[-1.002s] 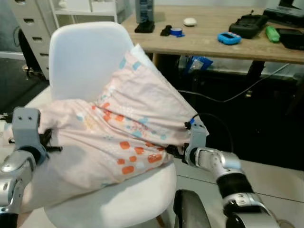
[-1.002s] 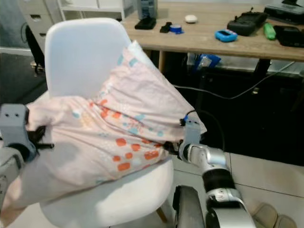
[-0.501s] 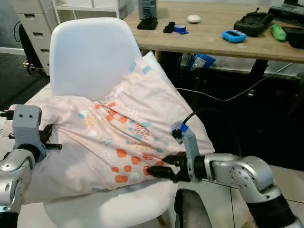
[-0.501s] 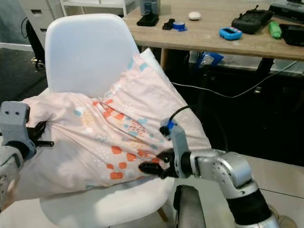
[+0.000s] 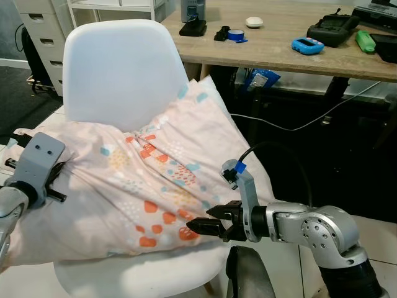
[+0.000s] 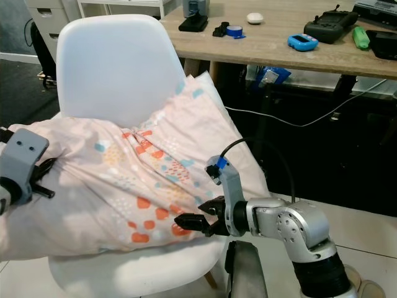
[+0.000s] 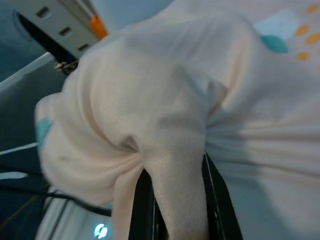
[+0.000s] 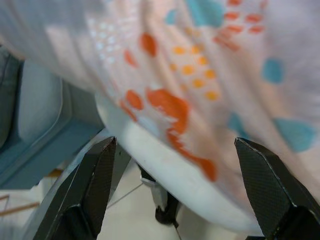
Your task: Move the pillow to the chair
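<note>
Pillow (image 5: 142,186) lies on white chair (image 5: 118,74); left gripper (image 7: 175,200) pinches its left corner, right gripper (image 5: 208,226) spread apart beside it.

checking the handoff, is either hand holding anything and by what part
The left hand is shut on a bunched fold at one end of the pillow. The right hand is open, holding nothing.

Pillow settled onto the chair, right tool let go

Over the last second the pillow (image 5: 149,186) has sunk from a raised bundle to lie flatter across the chair (image 5: 118,74) seat. The right tool (image 5: 208,225) has released the pillow's edge, swung round in front of it, and now stands with fingers spread apart, just off the fabric.
</note>
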You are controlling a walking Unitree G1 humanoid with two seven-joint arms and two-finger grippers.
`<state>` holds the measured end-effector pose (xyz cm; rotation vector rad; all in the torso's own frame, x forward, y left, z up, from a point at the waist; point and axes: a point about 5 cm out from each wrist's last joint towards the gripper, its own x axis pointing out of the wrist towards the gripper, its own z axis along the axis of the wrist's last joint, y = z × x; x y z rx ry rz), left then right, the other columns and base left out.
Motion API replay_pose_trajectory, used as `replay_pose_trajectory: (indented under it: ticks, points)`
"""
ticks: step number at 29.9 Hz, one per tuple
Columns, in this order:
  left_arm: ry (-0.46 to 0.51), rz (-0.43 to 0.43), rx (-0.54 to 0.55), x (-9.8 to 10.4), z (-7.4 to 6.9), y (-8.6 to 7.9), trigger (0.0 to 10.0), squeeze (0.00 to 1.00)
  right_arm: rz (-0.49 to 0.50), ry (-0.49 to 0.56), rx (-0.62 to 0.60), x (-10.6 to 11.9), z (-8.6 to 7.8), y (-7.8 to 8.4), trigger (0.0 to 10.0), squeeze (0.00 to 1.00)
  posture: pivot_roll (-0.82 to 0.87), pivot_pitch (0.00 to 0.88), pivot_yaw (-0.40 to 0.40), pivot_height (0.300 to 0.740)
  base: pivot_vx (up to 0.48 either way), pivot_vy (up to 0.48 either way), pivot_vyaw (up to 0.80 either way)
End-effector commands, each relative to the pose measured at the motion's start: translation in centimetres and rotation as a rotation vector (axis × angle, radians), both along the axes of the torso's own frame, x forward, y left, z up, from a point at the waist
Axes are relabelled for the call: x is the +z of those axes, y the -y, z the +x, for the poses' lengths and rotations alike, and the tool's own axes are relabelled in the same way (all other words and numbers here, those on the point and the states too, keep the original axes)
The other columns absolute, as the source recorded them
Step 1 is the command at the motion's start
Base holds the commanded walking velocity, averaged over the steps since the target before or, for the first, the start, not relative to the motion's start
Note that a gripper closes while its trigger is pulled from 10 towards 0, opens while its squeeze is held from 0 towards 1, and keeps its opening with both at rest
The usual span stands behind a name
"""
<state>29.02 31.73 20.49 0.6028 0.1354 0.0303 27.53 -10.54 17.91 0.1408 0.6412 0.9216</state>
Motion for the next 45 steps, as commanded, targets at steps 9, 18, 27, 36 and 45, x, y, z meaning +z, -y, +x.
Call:
replay_pose_trajectory:
  ticks: [9,18,27,36,45]
  points:
    - [-0.057,0.136,0.037,0.6,-0.9,-2.2,0.0,0.0,-0.022,-0.002,-0.068,-0.2,0.7,0.4,10.0,0.0,-0.17,0.154,0.02,0.3,0.0,0.0,0.0]
    - [-0.333,-0.15,0.185,-3.8,-3.1,-3.0,4.2,0.1,-0.042,-0.006,-0.093,-0.9,1.0,0.4,10.0,0.0,-0.16,0.155,0.024,0.3,0.0,0.0,0.0]
    - [-0.534,-0.266,0.189,-6.5,-6.2,-2.1,5.1,0.51,-0.071,-0.02,-0.107,-1.5,1.1,0.6,10.0,0.0,-0.15,0.161,0.021,0.3,0.0,0.0,0.0]
    - [-0.418,-0.477,-0.013,-4.6,-4.7,1.4,10.0,1.0,-0.092,-0.011,-0.137,-1.8,1.6,0.8,10.0,0.0,-0.15,0.158,0.023,0.3,0.0,0.0,0.0]
    - [-0.412,-0.441,0.087,-3.8,-5.6,-1.1,10.0,1.0,-0.098,0.057,-0.308,-1.6,3.7,2.6,10.0,0.0,-0.15,0.155,0.024,0.3,0.0,0.0,0.0]
